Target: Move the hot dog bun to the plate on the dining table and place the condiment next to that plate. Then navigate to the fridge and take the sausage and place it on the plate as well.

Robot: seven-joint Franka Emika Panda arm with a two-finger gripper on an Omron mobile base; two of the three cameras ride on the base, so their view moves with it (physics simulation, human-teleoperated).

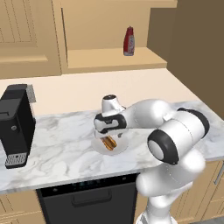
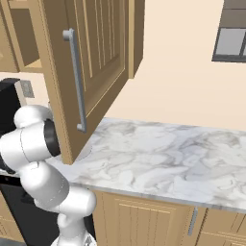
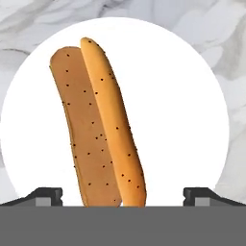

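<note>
A: Where was the brown, speckled, long hot dog bun (image 3: pixel 98 129)?

B: It lay on the round white plate (image 3: pixel 182 110), on the grey-veined white marble counter (image 1: pixel 57 144). The two-finger claw (image 3: pixel 122 196) hung right above it, fingers spread wide, one tip on each side of the bun's near end, nothing gripped.

A: And the condiment?

B: The red bottle with a red top (image 1: pixel 128 41) stood upright on the tan wooden shelf (image 1: pixel 109 57), well beyond the counter on the far side. A black coffee machine (image 1: pixel 15 124) sat at the counter's left end.
</note>
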